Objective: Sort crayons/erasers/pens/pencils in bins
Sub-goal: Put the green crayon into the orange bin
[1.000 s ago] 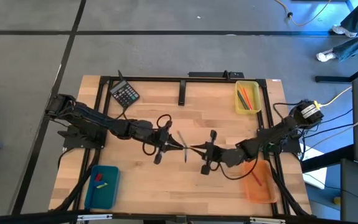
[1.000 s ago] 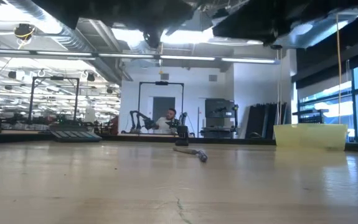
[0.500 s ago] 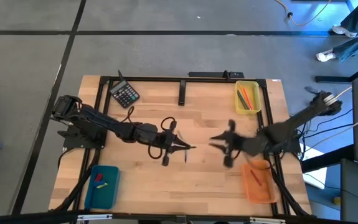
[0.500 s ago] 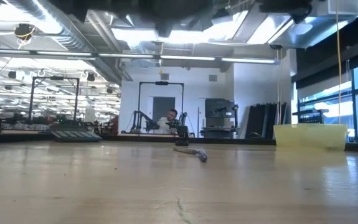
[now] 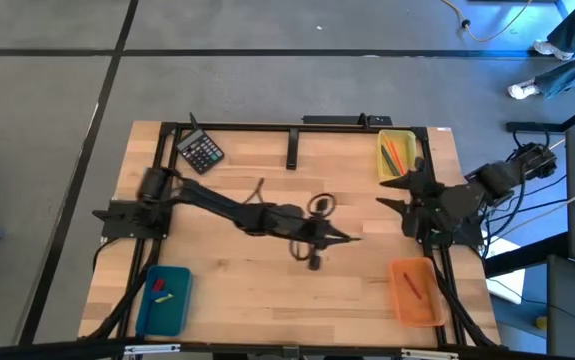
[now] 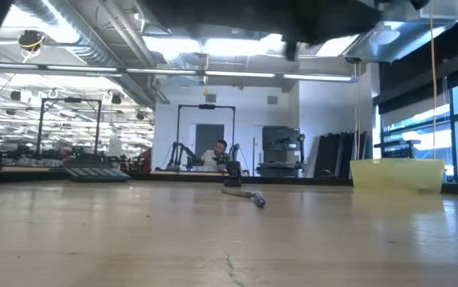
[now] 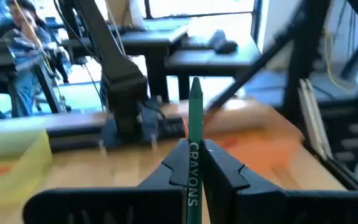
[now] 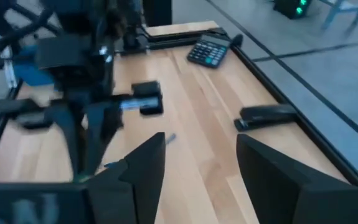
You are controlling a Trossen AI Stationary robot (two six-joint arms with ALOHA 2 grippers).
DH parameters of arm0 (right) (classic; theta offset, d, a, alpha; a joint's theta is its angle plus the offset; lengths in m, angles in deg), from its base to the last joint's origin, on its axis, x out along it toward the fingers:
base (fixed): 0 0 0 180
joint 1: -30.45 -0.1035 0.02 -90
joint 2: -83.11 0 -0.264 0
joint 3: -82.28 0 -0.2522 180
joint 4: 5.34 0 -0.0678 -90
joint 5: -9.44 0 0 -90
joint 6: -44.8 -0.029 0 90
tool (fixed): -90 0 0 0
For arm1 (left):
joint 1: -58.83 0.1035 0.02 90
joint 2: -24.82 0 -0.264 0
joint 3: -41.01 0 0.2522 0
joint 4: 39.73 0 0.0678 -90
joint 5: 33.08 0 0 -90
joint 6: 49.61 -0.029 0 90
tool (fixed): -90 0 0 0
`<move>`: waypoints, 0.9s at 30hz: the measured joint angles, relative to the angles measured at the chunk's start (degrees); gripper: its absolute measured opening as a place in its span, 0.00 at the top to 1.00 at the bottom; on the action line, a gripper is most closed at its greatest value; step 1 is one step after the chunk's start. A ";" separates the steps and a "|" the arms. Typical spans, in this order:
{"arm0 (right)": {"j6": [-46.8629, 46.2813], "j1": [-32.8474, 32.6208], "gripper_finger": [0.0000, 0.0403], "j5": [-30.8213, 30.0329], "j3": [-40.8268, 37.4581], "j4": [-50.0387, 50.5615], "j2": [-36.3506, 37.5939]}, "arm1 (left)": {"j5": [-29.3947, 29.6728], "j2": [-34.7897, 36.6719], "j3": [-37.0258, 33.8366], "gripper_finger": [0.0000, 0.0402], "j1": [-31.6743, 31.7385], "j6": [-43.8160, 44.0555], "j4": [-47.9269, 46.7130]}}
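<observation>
The left gripper [image 7: 194, 163], clamped on a green crayon [image 7: 195, 118] mid-table, should carry it level toward the orange bin at four o'clock. The right gripper [image 5: 399, 192] waits near the yellow bin, fingers apart.

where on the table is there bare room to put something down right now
Bare wood lies between the teal-blue plastic bin and the orange plastic bin, and between the black calculator and the yellow plastic bin. The middle is crowded by the left hand holding a green crayon.

A green crayon [image 7: 195, 118] is sticking out lengthwise between the left gripper's [image 7: 194, 163] closed fingers, above the table's middle.
</observation>
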 joint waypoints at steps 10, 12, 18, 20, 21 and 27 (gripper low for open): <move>-5.53 -0.03 0.50 -2.78 -0.44 6.01 -0.76 | -8.27 -23.04 27.93 0.96 1.20 -0.02 5.23; -7.29 -0.04 0.50 0.03 -0.43 6.49 -0.67 | -10.06 -26.34 32.53 0.96 1.37 -0.47 5.32; -11.98 -0.04 0.50 3.91 -0.43 9.30 -0.67 | -15.55 -33.44 42.71 0.96 2.12 -0.93 5.03; -13.45 -0.04 0.50 3.89 -0.45 10.65 -0.67 | -16.51 -33.99 44.29 0.96 2.23 -0.99 5.01; -14.05 0.00 0.50 3.82 -0.45 11.09 -0.66 | -16.45 -34.28 45.08 0.96 2.23 -1.17 5.14; -17.05 0.05 0.50 9.68 2.61 14.51 -1.42 | -13.65 -34.54 45.85 0.96 2.94 1.95 -0.34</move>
